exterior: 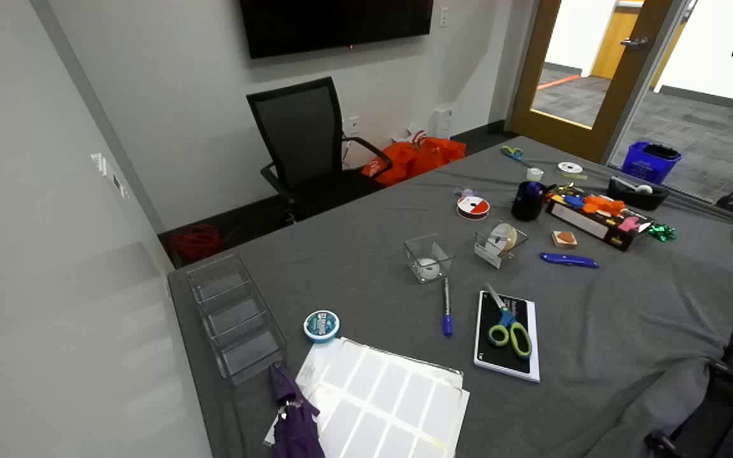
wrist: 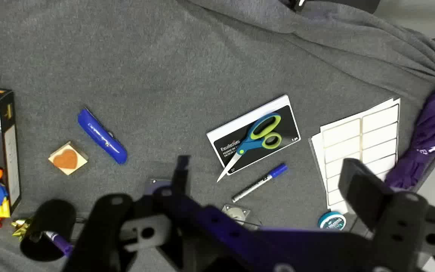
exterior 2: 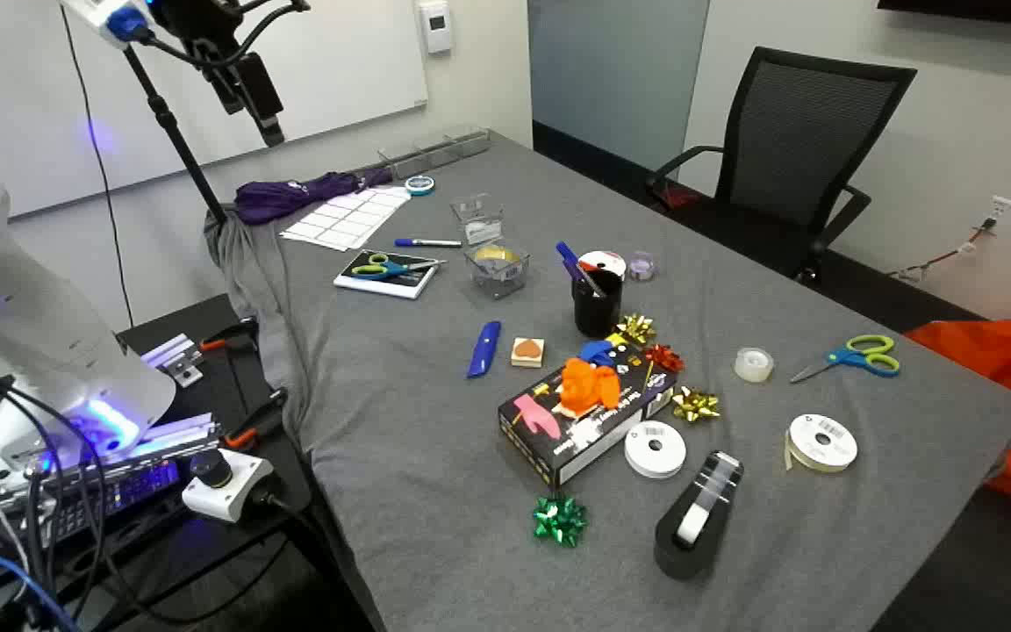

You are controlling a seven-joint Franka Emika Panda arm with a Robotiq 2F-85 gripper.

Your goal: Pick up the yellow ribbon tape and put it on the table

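Note:
The pale yellow ribbon tape (exterior: 502,238) stands in a small transparent box (exterior: 488,256) on the dark grey table (exterior: 354,267). The roll also shows in an exterior view as a yellow shape (exterior 2: 496,254) inside its box. In the wrist view the roll is hidden behind the left finger; only a box edge (wrist: 157,184) shows. Another cream ribbon spool (exterior 2: 821,443) with a white face lies on the table near the far scissors. My gripper (wrist: 268,166) is wide open and empty, high above the table. It also shows in an exterior view (exterior 2: 253,125).
A second transparent box (exterior: 429,257) holds a white roll. Around are a marker (wrist: 259,182), scissors on a black pad (wrist: 253,136), a blue cutter (wrist: 102,135), a stamp (wrist: 67,158), a black pen cup (exterior 2: 598,303), a glove box (exterior 2: 589,408) and a tape dispenser (exterior 2: 699,518).

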